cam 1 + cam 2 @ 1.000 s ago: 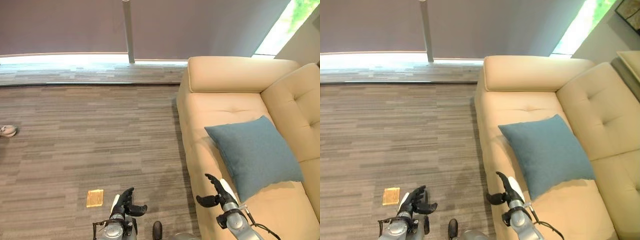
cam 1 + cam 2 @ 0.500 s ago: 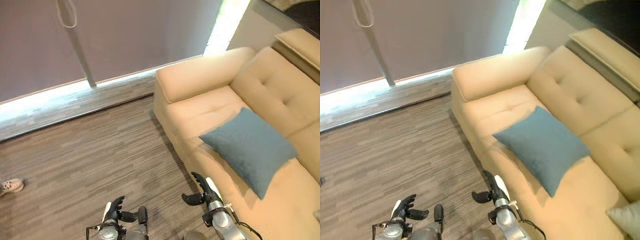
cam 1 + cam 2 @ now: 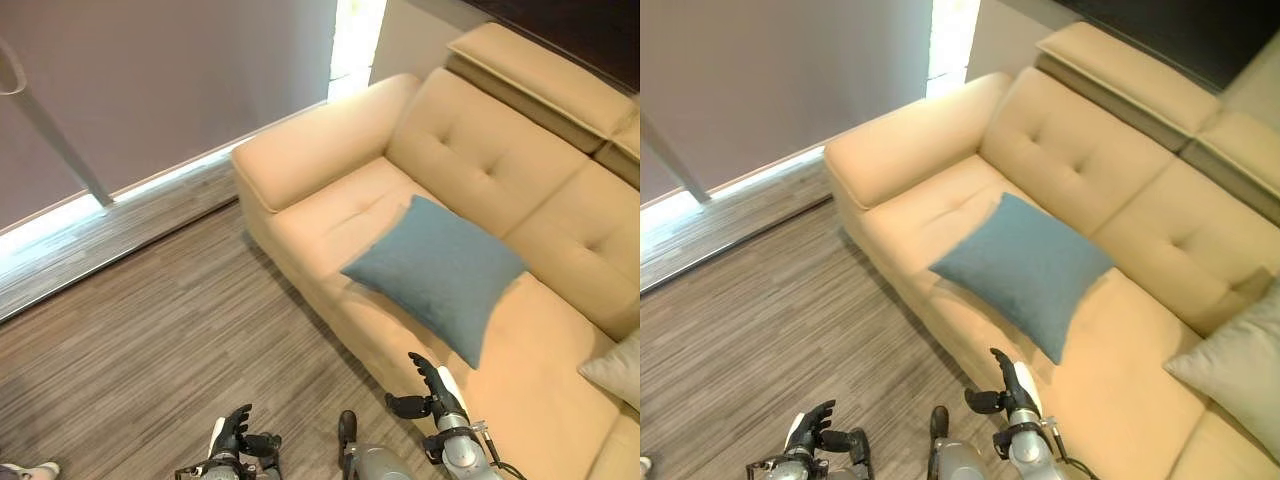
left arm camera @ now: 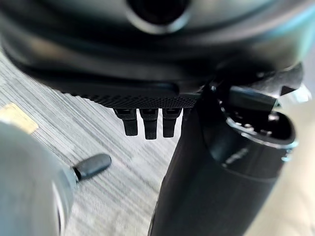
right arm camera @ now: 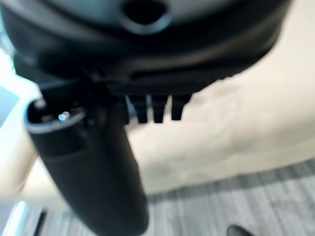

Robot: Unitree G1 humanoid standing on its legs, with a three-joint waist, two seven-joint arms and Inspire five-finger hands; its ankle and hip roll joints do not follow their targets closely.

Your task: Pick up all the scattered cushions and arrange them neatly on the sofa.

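Note:
A blue cushion (image 3: pixel 436 275) lies flat and askew on the seat of the beige sofa (image 3: pixel 320 215), one corner reaching towards the front edge. A light grey cushion (image 3: pixel 1236 364) leans at the sofa's right end. Low over the floor, my left hand (image 3: pixel 236 440) hangs open with relaxed fingers (image 4: pixel 146 123) and holds nothing. My right hand (image 3: pixel 432 394) is open too, thumb out, just before the sofa's front edge below the blue cushion and apart from it. Past its fingers (image 5: pixel 156 109) the right wrist view has the sofa's pale front.
Striped grey-brown floor (image 3: pixel 150 340) spreads to the left of the sofa. A grey blind (image 3: pixel 150 70) with a slanted pole (image 3: pixel 55 140) closes the far side. A person's shoe (image 3: pixel 28 469) sits at the lower left corner.
The camera has swung to the right: the sofa now runs across the middle of the view and the grey cushion has come into sight. Both hands stay low and empty.

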